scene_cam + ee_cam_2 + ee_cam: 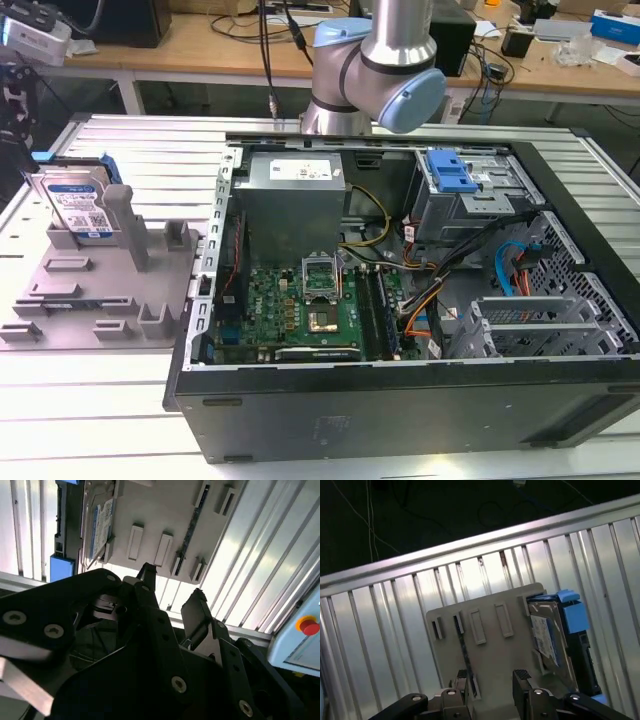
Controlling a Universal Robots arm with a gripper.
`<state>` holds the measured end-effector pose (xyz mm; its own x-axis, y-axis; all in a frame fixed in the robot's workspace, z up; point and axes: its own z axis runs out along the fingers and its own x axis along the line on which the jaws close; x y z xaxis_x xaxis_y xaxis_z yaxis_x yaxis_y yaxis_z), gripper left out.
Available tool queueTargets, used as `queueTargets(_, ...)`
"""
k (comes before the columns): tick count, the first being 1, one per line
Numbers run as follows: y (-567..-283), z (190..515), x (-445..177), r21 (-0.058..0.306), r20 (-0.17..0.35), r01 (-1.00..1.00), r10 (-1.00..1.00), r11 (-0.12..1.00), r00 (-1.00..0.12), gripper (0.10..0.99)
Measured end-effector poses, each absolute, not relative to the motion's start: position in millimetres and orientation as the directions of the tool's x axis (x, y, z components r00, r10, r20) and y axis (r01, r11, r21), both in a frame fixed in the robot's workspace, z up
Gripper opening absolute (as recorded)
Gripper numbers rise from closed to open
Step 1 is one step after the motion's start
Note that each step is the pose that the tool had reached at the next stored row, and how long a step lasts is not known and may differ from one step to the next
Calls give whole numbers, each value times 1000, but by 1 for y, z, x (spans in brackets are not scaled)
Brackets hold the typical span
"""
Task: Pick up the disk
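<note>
Silver and blue, the disk (78,205) is standing on its edge in the grey fixture (100,290) on the counter (80,410), at the exterior view's left. In the second wrist view, we are seeing the tool (172,587) with its fingers apart, holding nothing. In the first wrist view, the tool is hanging over the fixture, and the disk is sitting off to one side, not between the fingers.

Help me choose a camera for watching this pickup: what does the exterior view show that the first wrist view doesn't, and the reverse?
Exterior view: the robot arm and the open computer case with its motherboard and blue-latched drive cage. First wrist view: the gripper, open and empty, aimed toward the grey fixture. Both: the disk standing on edge in that fixture, on the slatted metal table.
</note>
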<state>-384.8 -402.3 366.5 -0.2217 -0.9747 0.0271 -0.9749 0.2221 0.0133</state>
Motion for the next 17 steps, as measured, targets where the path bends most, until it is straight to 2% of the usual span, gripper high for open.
queueTargets(5,-402,366,-385,5,33,-989,-989,147,-146,482)
queueTargets(9,-398,366,-385,3,35,-990,-989,143,-143,482)
queueTargets(13,-392,365,-385,-31,38,-995,-995,95,-97,482)
queueTargets(17,-370,363,-385,-39,38,-995,-995,90,-91,482)
